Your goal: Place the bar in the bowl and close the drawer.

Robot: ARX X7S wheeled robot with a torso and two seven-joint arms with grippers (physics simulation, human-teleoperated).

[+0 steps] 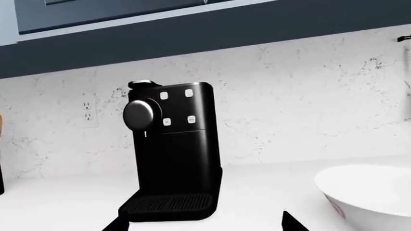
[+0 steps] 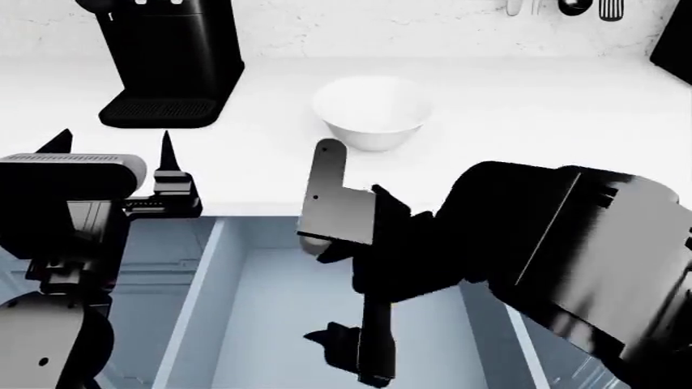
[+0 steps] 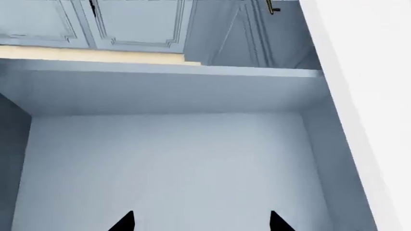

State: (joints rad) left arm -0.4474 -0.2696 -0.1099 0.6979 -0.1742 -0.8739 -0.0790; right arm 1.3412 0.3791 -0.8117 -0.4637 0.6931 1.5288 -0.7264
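Note:
The white bowl [image 2: 371, 109] stands on the white counter [image 2: 519, 105], to the right of the coffee machine; its rim also shows in the left wrist view [image 1: 369, 190]. The drawer [image 2: 271, 324] is pulled open below the counter edge; its pale-blue floor [image 3: 167, 159] looks bare. The bar shows in no view. My left gripper [image 2: 113, 146] is open and empty, hovering at the counter's front edge and facing the coffee machine; it also shows in its own wrist view [image 1: 204, 225]. My right gripper [image 2: 352, 352] is open and empty, held above the drawer; its own wrist view shows it too [image 3: 201, 224].
A black coffee machine [image 2: 168, 57] stands at the back left of the counter, and it also shows in the left wrist view [image 1: 173, 154]. Utensils [image 2: 562, 6] hang on the back wall. Panelled cabinet doors [image 3: 128, 24] lie beyond the drawer's left side wall. My right arm covers part of the drawer.

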